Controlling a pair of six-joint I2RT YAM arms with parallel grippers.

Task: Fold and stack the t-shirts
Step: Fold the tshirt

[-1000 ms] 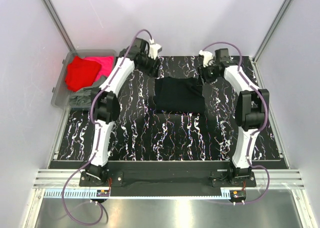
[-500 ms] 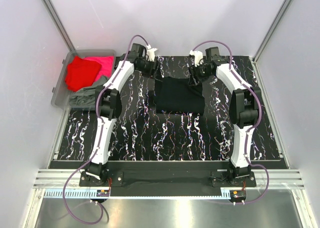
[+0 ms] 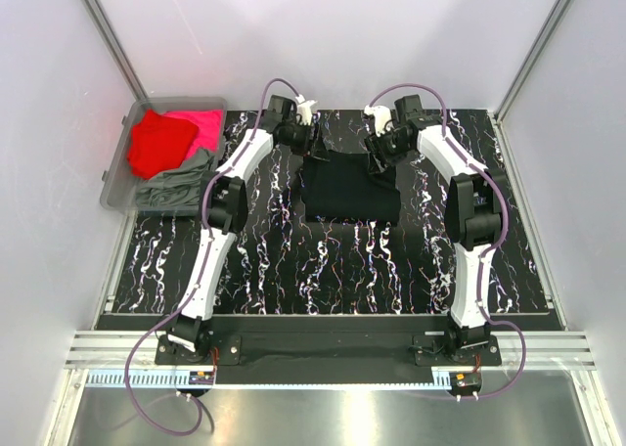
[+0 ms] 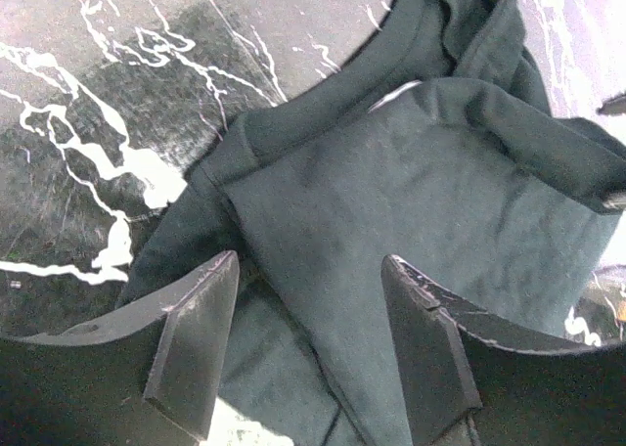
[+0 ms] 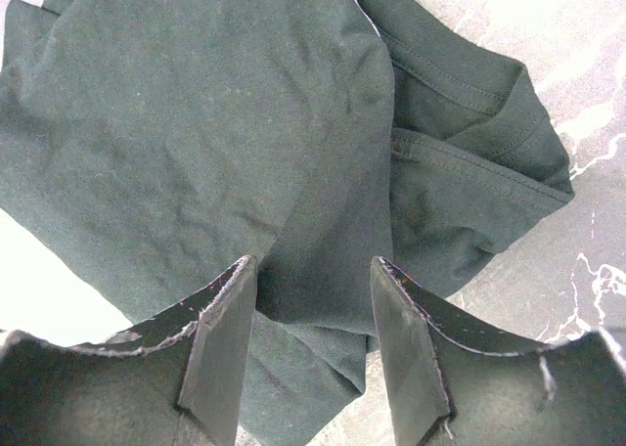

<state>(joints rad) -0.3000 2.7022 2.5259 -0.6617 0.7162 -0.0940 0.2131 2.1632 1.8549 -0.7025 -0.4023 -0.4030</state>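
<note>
A black t-shirt [image 3: 350, 187] lies folded in a rough rectangle at the middle of the far half of the table. My left gripper [image 3: 315, 149] hovers at its far left corner and my right gripper [image 3: 378, 158] at its far right corner. In the left wrist view the left gripper [image 4: 311, 262] is open over layered dark cloth [image 4: 411, 192]. The right gripper [image 5: 313, 262] is open too, its fingers straddling a fold of the shirt [image 5: 196, 123] without pinching it. Red [image 3: 156, 143], magenta-pink [image 3: 203, 125] and grey-green [image 3: 176, 184] t-shirts lie in a bin.
The clear plastic bin [image 3: 115, 172] sits off the table's far left corner. The black marbled tabletop [image 3: 323, 270] spreads in front of the shirt. Pale walls with metal corner posts enclose the table on three sides.
Both grippers have shifted slightly inward along the shirt's far edge. The right gripper has opened wider. The shirt's far edge looks slightly bunched.
</note>
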